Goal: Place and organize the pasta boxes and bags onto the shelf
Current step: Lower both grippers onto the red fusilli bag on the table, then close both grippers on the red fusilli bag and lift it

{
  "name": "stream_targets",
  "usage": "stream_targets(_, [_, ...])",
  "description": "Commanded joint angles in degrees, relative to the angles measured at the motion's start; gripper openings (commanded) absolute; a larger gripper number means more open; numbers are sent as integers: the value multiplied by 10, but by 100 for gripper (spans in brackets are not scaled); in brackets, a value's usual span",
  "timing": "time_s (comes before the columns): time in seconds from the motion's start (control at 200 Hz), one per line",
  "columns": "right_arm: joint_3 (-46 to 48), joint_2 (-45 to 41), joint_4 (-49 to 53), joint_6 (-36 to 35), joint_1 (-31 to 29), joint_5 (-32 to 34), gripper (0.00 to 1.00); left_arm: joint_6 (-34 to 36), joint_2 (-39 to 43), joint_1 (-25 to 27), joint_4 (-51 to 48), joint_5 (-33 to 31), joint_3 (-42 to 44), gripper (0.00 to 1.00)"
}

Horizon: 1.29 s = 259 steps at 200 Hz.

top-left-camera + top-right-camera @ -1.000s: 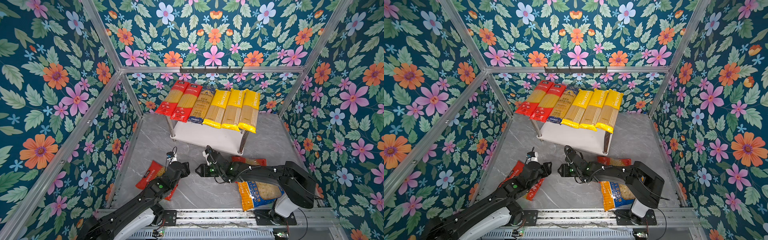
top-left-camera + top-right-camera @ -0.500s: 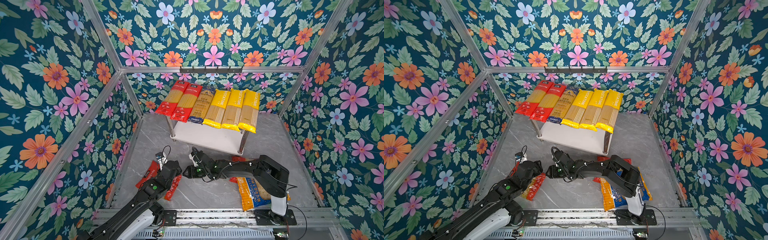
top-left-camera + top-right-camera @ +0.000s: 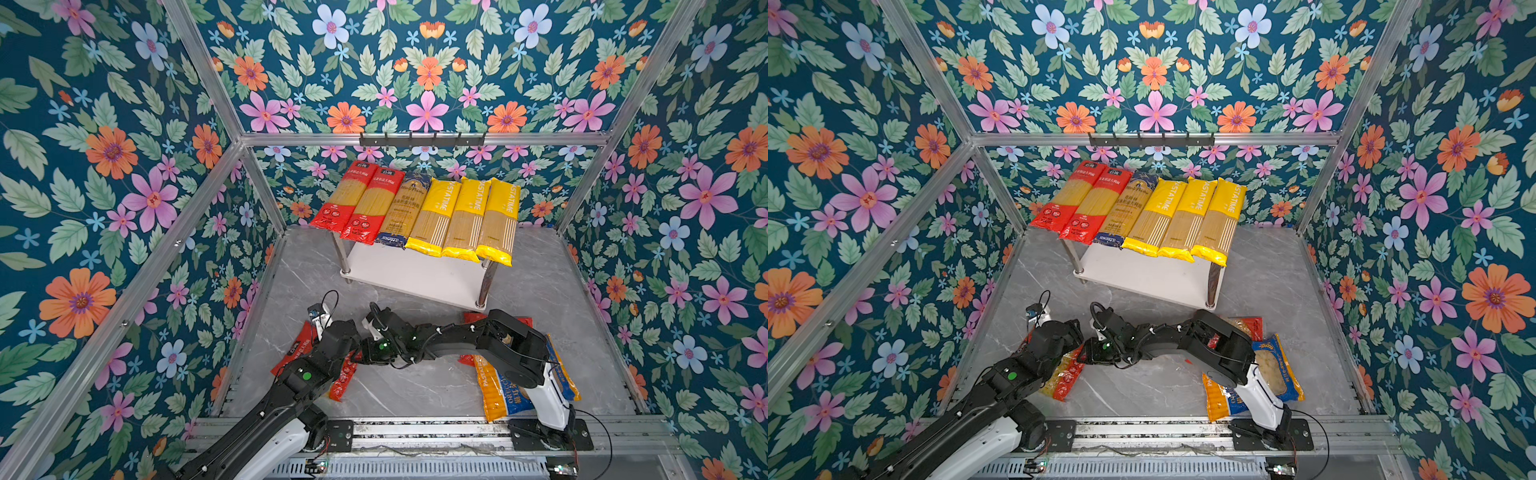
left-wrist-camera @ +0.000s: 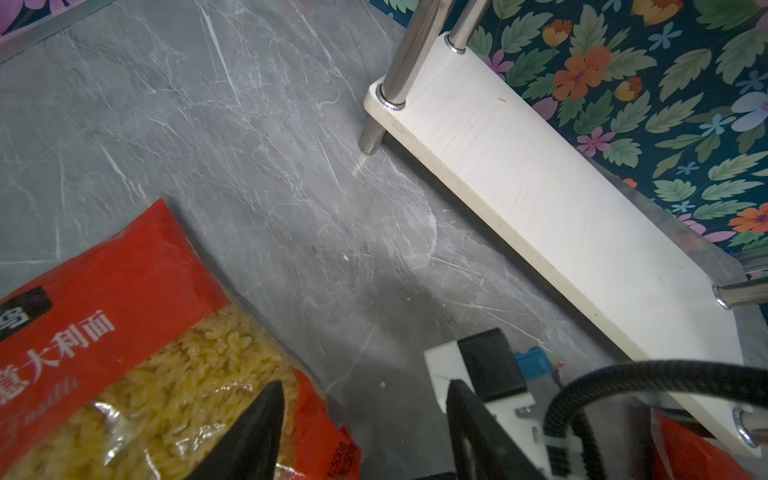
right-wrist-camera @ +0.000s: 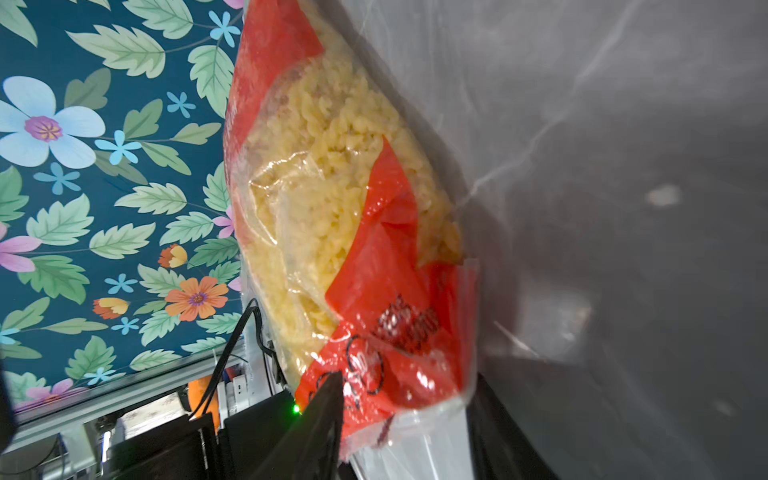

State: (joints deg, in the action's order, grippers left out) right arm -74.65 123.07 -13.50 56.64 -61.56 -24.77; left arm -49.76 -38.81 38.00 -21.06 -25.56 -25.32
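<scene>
My right gripper [image 5: 405,395] straddles the sealed end of the red plastic macaroni bag [image 5: 332,166] lying just ahead (pinched or not, I cannot tell); my left gripper [image 4: 363,390], jaws apart, holds one tip over it, well clear of it.

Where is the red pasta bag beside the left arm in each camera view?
In both top views: the red pasta bag lies low, left of centre, partly under the left arm.
Left wrist: it lies across bare tabletop from the shelf.
Right wrist: it lies between the floral wall and the tabletop.
Shared landmark: the grey marble tabletop under it.
</scene>
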Motion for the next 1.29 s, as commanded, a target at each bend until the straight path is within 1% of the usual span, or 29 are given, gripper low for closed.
stream_targets(0.0, [-12, 9, -37, 19, -1, -12, 46, -8, 4, -1, -9, -5, 1, 65])
stream_targets(0.115, [-24, 18, -39, 17, -1, -9, 40, -13, 8, 0, -12, 4, 4, 65])
stream_targets(0.185, [-32, 22, -40, 17, 0, -7, 31, -18, 15, 0, -17, 10, 4, 65])
stream_targets(0.295, [-29, 16, -50, 18, -1, 1, 13, -21, 32, -1, -31, 14, 2, 65])
stream_targets(0.355, [-21, 6, -51, 18, 0, 9, 7, -19, 40, 0, -38, 15, -1, 65])
stream_targets(0.47, [13, -21, -66, 25, 6, 22, 3, -17, 43, 0, -37, 20, -6, 65])
stream_targets(0.575, [68, -59, -85, 37, 22, 33, 2, 1, 23, -1, 6, 46, -5, 64])
stream_targets(0.695, [181, -135, -127, 68, 52, 56, 1, 11, -32, 0, 62, 90, -6, 64])
stream_targets(0.76, [251, -182, -148, 91, 69, 81, 0, 15, -64, 2, 82, 122, -13, 64])
stream_targets(0.87, [346, -262, -137, 118, 81, 149, 0, 13, -90, 15, 96, 137, -16, 64])
stream_targets(0.9, [359, -275, -121, 121, 80, 168, 1, 11, -91, 18, 99, 137, -14, 64])
stream_targets(0.935, [371, -310, -98, 125, 76, 186, 3, 9, -89, 19, 101, 137, -12, 64])
stream_targets(1.0, [373, -327, -77, 126, 54, 200, 7, 4, -82, 20, 103, 137, -4, 64])
stream_targets(1.065, [349, -321, -53, 119, 27, 194, 14, 2, -75, 20, 102, 134, 3, 64])
stream_targets(1.135, [312, -299, -36, 107, 1, 159, 24, -2, -67, 20, 95, 130, 12, 64])
stream_targets(1.23, [286, -286, -34, 104, -5, 109, 38, -9, -52, 20, 80, 125, 19, 64])
stream_targets(1.29, [282, -294, -8, 88, -1, 113, 46, -15, -41, 20, 67, 121, 23, 64])
